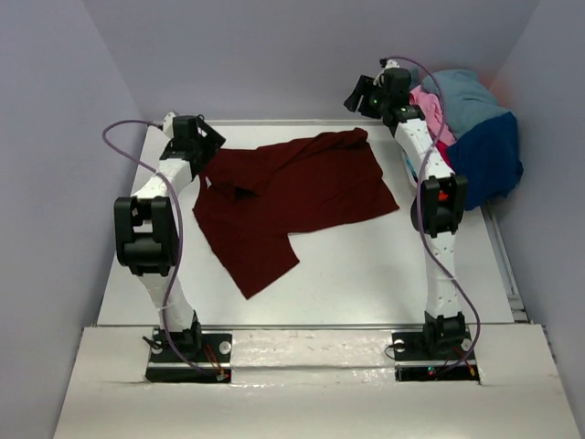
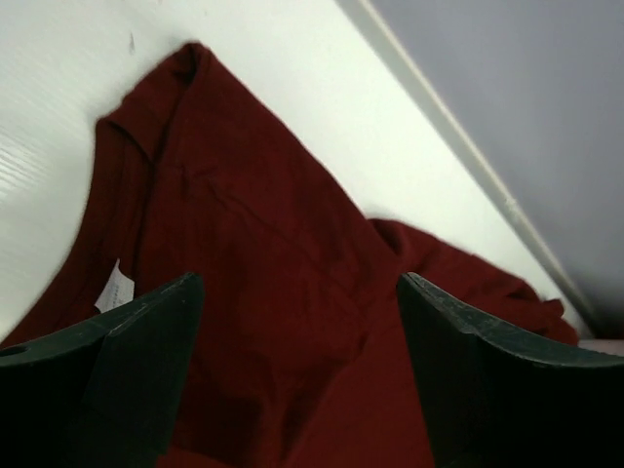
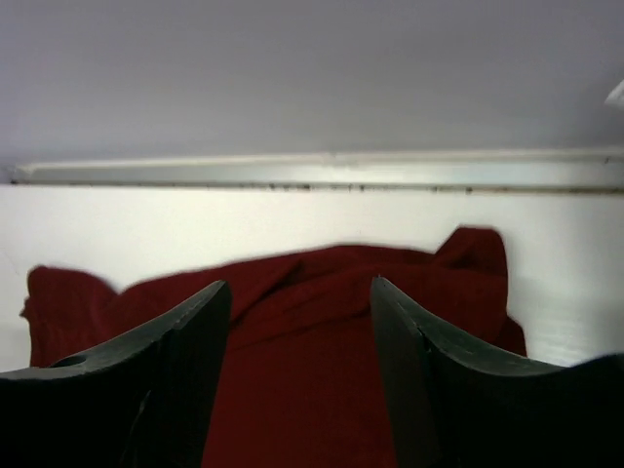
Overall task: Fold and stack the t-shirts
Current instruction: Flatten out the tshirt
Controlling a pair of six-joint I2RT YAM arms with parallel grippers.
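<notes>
Maroon t-shirt (image 1: 292,197) lay rumpled, spread across middle of white bench (image 1: 366,283). Pink shirt (image 1: 428,105), teal-blue shirt (image 1: 466,96) and navy shirt (image 1: 489,155) sat heaped at far right corner. Left jaws hung parted, empty, over maroon shirt's far left part. Right jaws were likewise parted, empty, near its far right corner.

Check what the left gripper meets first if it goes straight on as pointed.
Most likely the dark maroon t-shirt, lying straight ahead of the open left gripper; depth is unclear.
</notes>
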